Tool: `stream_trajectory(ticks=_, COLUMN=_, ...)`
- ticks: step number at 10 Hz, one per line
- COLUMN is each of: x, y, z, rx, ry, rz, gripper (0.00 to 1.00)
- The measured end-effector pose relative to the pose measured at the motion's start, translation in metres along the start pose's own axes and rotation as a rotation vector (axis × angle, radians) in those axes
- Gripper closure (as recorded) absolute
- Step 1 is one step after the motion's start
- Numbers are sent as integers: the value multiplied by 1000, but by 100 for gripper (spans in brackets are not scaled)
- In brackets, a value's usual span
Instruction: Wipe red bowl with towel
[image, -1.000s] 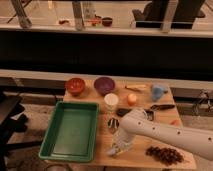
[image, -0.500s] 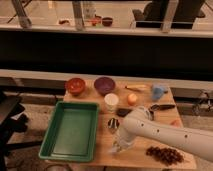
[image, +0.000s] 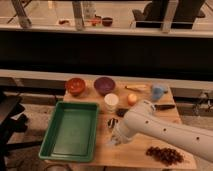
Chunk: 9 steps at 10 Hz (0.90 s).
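Nearest me, a pile of dark reddish-brown bits (image: 165, 155) lies on the wooden surface (image: 127, 157). The white arm's pincer (image: 115, 135) is raised just right of the green plastic tray (image: 70, 130), closed narrow at the small pale blue-grey towel (image: 111, 144). I can't tell whether any cloth is caught in it. At the far edge, well apart from the towel, the small round orange-red bowl (image: 75, 86) sits beside a purple bowl (image: 104, 85).
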<state>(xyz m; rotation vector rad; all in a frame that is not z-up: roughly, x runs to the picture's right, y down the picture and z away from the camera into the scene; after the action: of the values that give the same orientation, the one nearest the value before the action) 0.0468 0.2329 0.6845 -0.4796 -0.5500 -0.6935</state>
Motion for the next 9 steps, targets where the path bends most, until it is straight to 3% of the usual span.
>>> stream_trajectory(ticks=2, x=-3, y=-24, z=-27, rx=55, ry=22, rz=-61, gripper=98)
stream_trajectory(ticks=4, x=-7, y=-48, z=-39, rx=95, ry=33, rz=-124, gripper=95)
stream_trajectory(ticks=9, x=-5, y=-109, z=-27, rx=167, ry=11, rz=-293, gripper=93)
